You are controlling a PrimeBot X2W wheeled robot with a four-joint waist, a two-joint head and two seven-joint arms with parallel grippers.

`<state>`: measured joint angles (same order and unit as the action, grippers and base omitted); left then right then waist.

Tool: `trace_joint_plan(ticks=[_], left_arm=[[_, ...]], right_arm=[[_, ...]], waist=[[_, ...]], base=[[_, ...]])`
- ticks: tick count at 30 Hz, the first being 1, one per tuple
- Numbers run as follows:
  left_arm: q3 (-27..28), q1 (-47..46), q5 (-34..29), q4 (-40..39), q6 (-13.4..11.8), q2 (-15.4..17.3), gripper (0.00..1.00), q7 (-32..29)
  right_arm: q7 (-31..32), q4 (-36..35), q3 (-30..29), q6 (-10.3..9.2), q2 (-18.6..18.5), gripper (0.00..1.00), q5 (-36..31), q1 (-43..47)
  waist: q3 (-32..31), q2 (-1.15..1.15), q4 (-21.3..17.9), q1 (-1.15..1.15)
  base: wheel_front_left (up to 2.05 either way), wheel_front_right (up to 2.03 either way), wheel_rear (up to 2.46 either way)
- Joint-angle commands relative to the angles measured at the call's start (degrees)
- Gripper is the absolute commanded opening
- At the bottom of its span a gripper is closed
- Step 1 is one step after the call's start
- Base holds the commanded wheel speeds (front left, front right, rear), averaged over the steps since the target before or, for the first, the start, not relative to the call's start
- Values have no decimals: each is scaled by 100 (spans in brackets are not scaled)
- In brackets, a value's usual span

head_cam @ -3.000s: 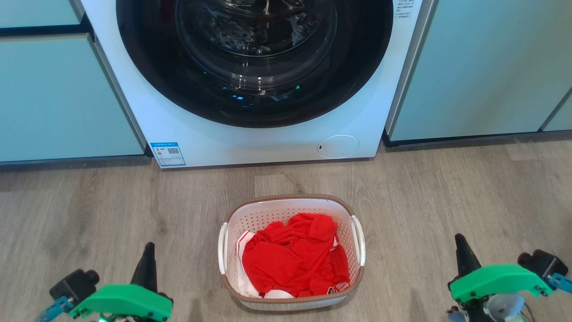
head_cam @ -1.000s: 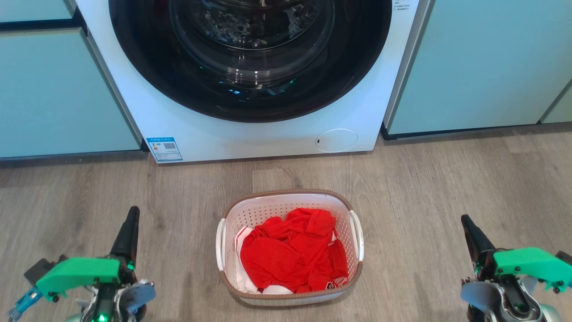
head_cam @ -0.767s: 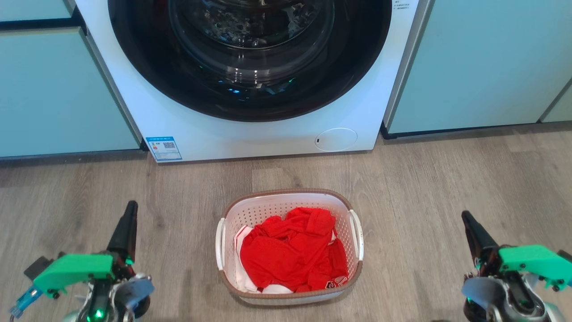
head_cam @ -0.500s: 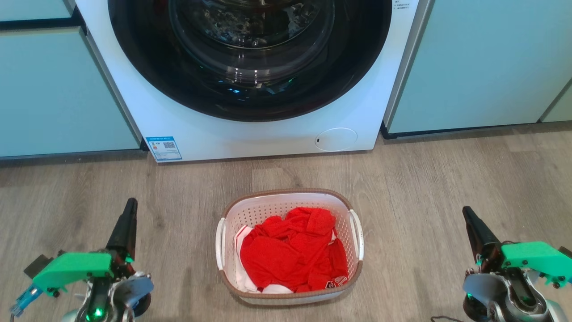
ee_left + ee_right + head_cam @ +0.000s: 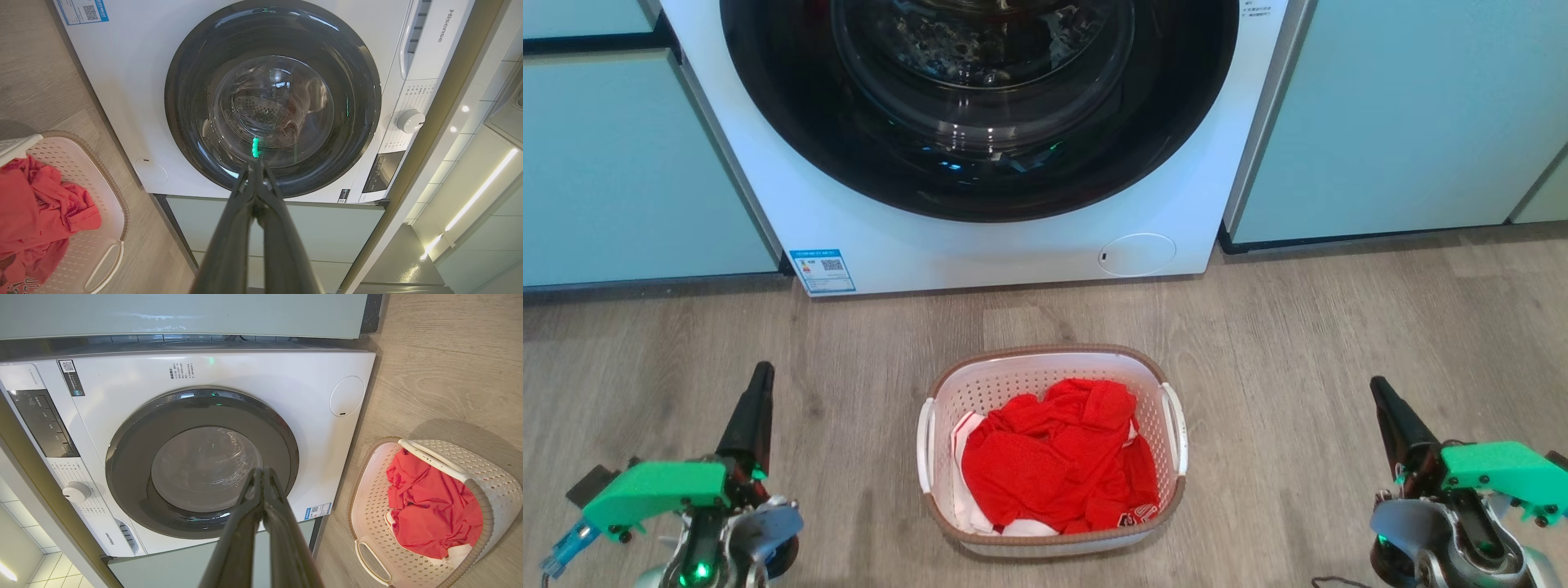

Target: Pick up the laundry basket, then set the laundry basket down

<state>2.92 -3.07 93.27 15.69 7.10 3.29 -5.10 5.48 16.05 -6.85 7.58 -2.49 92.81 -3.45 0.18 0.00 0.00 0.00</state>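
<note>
Laundry basket (image 5: 1021, 390) sits on the wood floor (image 5: 1298, 343) in front of the washing machine (image 5: 1013, 245), red clothes (image 5: 1054, 457) piled inside. Left pincer (image 5: 760, 380) and right pincer (image 5: 1380, 392) hang off to either side, well clear of it, both aimed at the machine, both pinched closed on nothing

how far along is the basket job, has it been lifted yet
Nothing done yet: the laundry basket sits on the floor with red clothes inside. In hand: the left claw and right claw, both shut, flank it, clear of its handles. Left: grasp, lift, set down.
</note>
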Motion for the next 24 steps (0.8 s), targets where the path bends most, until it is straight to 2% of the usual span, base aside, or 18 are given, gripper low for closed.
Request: trace_joint_plan(ticks=[1,24], left_arm=[[242,-302,-12,-169,38,45,0,-44],[275,-305,-39,-168,38,22,0,-70]], right_arm=[[42,-206,106,-9,-94,0,-4,-267],[60,-205,84,-9,-79,0,-22,-269]], waist=[[0,0,0,0],[0,0,0,0]], base=[[0,0,0],[0,0,0]])
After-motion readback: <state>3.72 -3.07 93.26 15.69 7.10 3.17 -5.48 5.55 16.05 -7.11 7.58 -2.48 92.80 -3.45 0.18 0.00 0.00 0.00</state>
